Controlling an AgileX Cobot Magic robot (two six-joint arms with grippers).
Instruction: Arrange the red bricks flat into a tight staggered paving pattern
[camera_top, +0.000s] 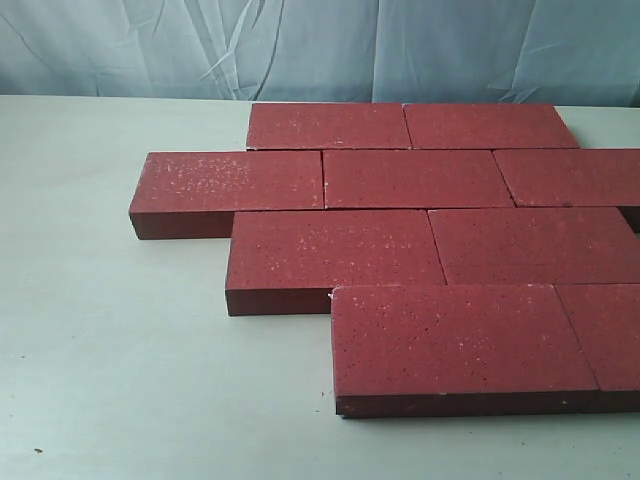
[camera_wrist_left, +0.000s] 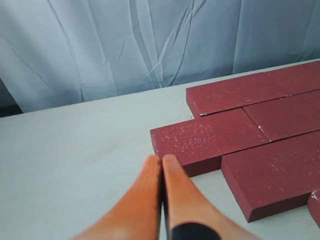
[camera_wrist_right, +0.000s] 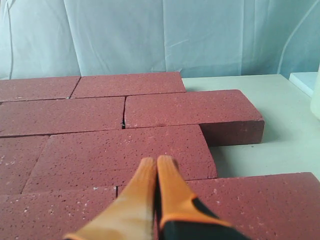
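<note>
The left pincer (camera_wrist_left: 161, 161) has its orange fingers pressed together, pinching nothing, over bare tabletop (camera_wrist_left: 75, 150) just beside the left end of the red bricks (camera_wrist_left: 250, 130). The right pincer (camera_wrist_right: 156, 162) is likewise pressed together and empty, poised over the brick field. The red bricks lie flat on the pale tabletop in four touching rows. Each row is shifted sideways from its neighbour, so the row ends step in and out along the left side. A creased pale blue curtain (camera_top: 200, 45) hangs along the far edge.
</note>
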